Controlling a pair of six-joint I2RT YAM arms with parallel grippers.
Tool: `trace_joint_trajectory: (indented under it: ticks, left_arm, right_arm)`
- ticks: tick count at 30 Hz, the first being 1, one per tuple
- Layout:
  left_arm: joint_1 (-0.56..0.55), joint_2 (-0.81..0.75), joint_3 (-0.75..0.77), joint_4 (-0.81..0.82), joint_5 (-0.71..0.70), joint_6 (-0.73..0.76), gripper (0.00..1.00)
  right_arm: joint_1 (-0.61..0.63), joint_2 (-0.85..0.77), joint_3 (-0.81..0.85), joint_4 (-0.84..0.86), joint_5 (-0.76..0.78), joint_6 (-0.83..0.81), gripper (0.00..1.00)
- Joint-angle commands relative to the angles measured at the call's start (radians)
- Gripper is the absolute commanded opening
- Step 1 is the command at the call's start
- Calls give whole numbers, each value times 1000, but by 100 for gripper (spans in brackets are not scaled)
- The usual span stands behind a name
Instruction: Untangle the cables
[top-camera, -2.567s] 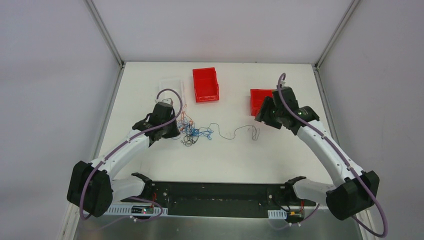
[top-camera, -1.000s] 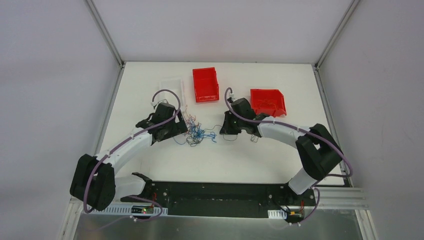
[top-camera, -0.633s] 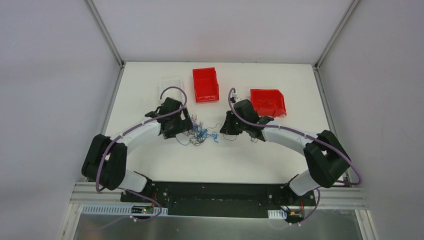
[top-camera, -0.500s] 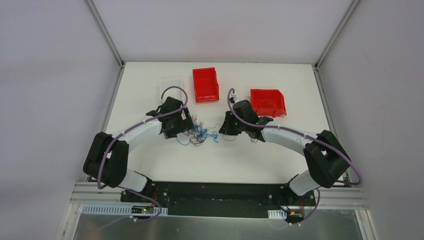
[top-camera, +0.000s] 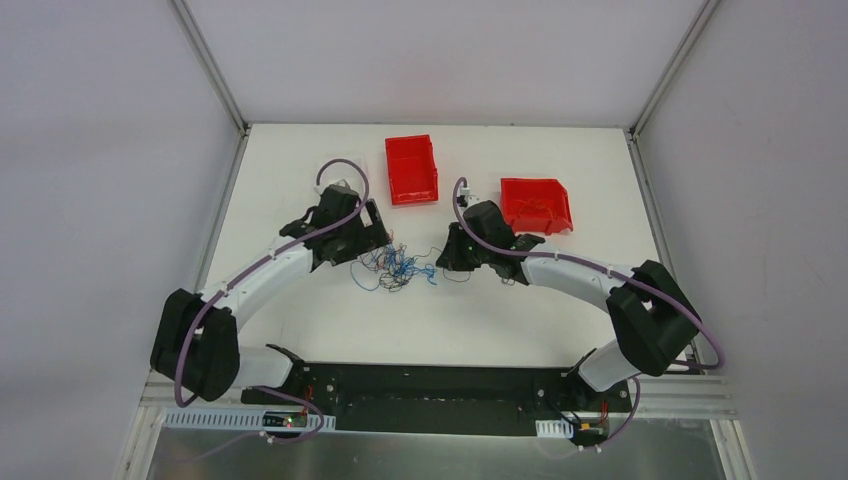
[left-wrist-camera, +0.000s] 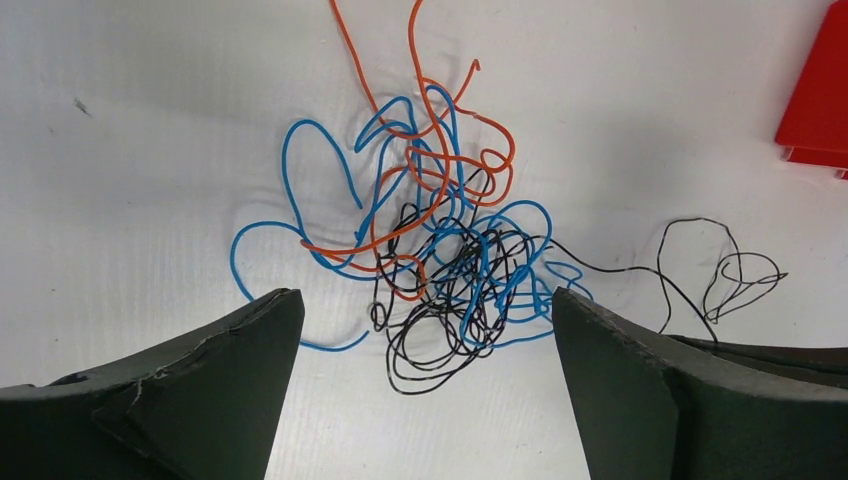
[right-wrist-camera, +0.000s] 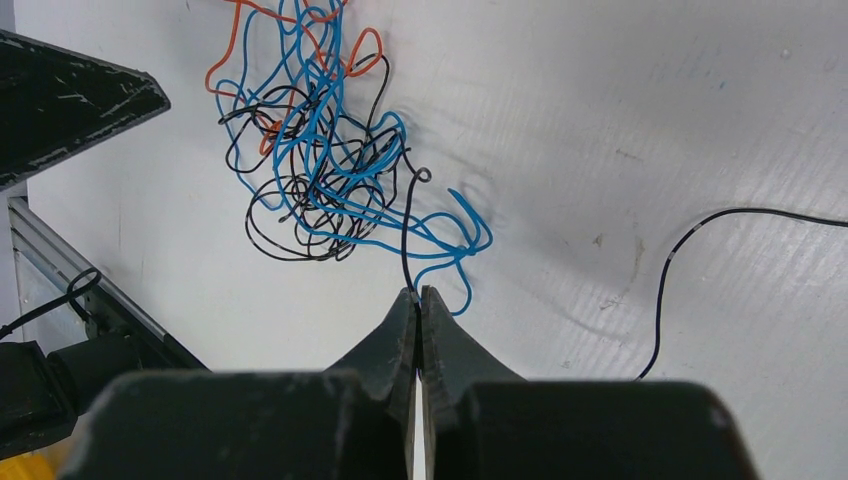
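The cables (top-camera: 396, 266) lie as a loose knot of thin blue, orange and black wires on the white table between the two arms. From the left wrist the cables (left-wrist-camera: 450, 265) sit just ahead of my left gripper (left-wrist-camera: 425, 300), which hovers over their near edge, open wide and empty. My right gripper (right-wrist-camera: 418, 292) is at the knot's right side (top-camera: 447, 260) and is shut on a single black strand (right-wrist-camera: 408, 230) that leads up into the cables (right-wrist-camera: 320, 170). A further black strand (left-wrist-camera: 720, 275) trails away in loops to the right.
Two red bins stand at the back, one in the middle (top-camera: 411, 168) and one to the right (top-camera: 537, 205); a corner of a red bin (left-wrist-camera: 822, 90) shows from the left wrist. A left finger (right-wrist-camera: 70, 105) and a metal rail (right-wrist-camera: 60, 270) border the right wrist view.
The right gripper came from the right red bin to the knot and has held still, shut, over the last second. The left gripper shifted slightly farther back and right beside the knot, opening wide.
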Motion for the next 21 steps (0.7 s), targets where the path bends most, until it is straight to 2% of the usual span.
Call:
trace_joint_trajectory:
  ticks: [1, 5, 8, 11, 16, 18, 21]
  left_arm:
    - [-32, 80, 54, 2, -6, -21, 99]
    - [-84, 187, 101, 1, -10, -34, 98]
    - [-99, 253, 128, 2, -5, -26, 91]
    - [-96, 302, 144, 1, -11, 15, 70]
    - [-38, 299, 120, -8, -6, 52, 20]
    - [-5, 262, 95, -16, -21, 63, 7]
    - [33, 179, 55, -39, -83, 64, 0]
  right_arm:
    - [7, -8, 14, 37, 21, 9, 0]
    - [9, -6, 17, 34, 21, 9, 0]
    - [10, -19, 8, 31, 31, 11, 0]
    - [10, -44, -3, 23, 59, 16, 0]
    - [8, -107, -7, -96, 254, 24, 0]
    - [1, -141, -14, -153, 366, 33, 0]
    - [-35, -200, -49, -219, 496, 66, 0]
